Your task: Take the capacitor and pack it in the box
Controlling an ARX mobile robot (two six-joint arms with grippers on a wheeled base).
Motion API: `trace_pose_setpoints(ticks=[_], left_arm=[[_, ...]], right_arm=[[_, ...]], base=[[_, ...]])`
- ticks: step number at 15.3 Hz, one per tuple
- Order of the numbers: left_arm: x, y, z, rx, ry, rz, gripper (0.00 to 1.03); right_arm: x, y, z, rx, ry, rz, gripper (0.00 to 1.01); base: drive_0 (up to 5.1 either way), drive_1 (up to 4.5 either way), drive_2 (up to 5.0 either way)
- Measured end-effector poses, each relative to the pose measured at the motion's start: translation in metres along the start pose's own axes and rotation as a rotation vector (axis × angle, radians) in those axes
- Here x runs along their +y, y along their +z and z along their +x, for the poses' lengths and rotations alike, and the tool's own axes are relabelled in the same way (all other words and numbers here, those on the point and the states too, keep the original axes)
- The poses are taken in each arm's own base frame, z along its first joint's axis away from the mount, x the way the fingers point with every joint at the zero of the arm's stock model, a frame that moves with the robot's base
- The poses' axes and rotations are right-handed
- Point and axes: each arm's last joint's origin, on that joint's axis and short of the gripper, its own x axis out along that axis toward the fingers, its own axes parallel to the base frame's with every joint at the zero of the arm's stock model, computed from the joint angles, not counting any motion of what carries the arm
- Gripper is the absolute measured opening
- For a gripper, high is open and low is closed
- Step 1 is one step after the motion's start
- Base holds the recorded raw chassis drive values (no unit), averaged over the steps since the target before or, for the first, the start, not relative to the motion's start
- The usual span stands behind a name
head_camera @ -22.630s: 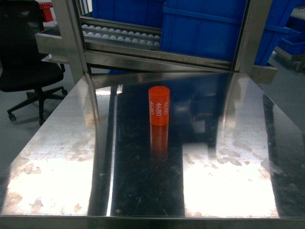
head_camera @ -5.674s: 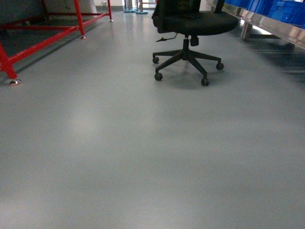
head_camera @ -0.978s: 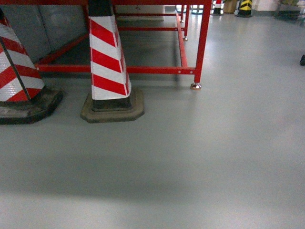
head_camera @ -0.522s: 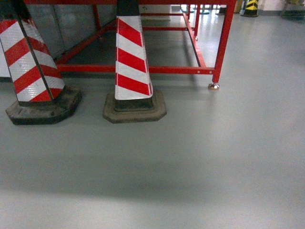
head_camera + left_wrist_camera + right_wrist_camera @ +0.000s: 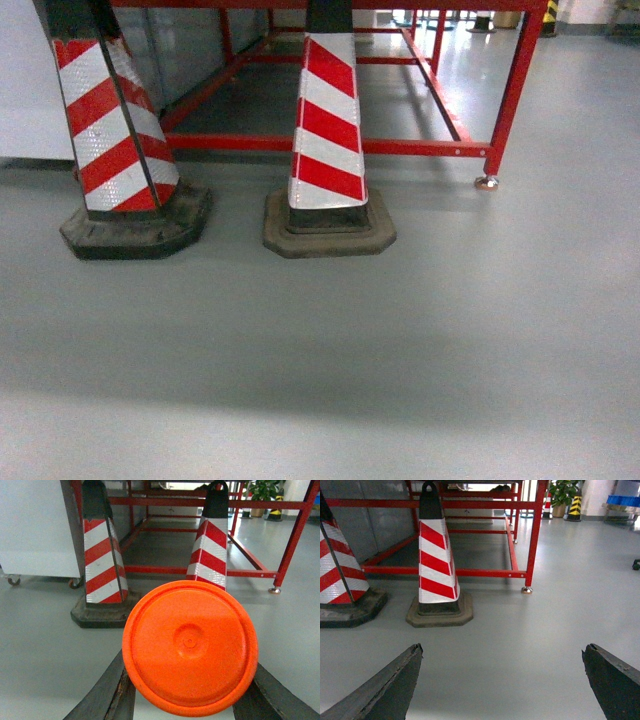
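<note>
Capacitor clamped in left pincer, body hidden end-on; right pincer agape.

Head view: neither arm nor gripper in frame. Left cone and right cone cut off at top edge, tips unseen. Red frame cropped at top; only lower rails and leg show.

Left wrist view: capacitor shows flat end face only; body hidden behind it. Left gripper fingers partly covered by capacitor, cut by bottom edge.

Right wrist view: right gripper fingers cut off by bottom corners. Far plant too small for detail.
</note>
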Motion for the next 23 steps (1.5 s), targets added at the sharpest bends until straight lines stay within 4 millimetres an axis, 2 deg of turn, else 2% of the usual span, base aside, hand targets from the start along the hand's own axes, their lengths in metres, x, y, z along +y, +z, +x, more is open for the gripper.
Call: trace_pose_setpoints(ticks=[23], left_arm=[[-0.0001, -0.0002, 0.0, 0.002, -0.003, 0.0, 0.42]], right_arm=[[0.0, 0.0002, 0.0, -0.002, -0.002, 0.0, 0.98]], base=[[-4.9, 2.51, 2.5]])
